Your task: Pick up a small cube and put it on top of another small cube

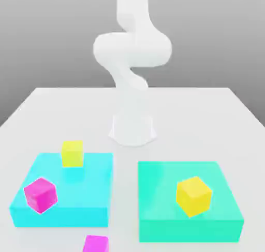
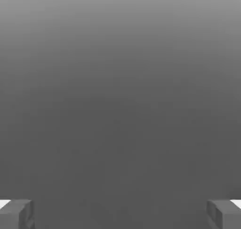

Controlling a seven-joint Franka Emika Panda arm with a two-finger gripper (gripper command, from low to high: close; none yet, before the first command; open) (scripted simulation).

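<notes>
In the exterior view, a white robot arm (image 1: 132, 54) stands on a white counter (image 1: 52, 111). The arm goes up and bends at the top of the picture.

Two big flat blocks lie on the counter in front of the arm. The blue block (image 1: 98, 189) is on the exterior view's left. The green block (image 1: 160, 194) is on the exterior view's right. There is a gap of bare counter between them.

Two small cubes sit on the blue block. A yellow cube (image 1: 72, 153) sits at its far edge, close to the arm's foot. A pink cube (image 1: 40, 195) sits near the front left corner, turned a bit so one corner points at us. The two cubes are apart and do not touch.

A bigger yellow cube (image 1: 194, 195) sits on the green block, turned a bit too.

One more pink cube (image 1: 96, 244) lies on the counter at the bottom of the picture, just in front of the blue block. The picture's edge cuts it off.

No cube is on top of another cube.

In the hand view, the tool (image 2: 120, 214) is wide. One grey fingertip (image 2: 16, 214) shows in each lower corner, far from the other one. Nothing is between them. Behind them is plain grey.
</notes>
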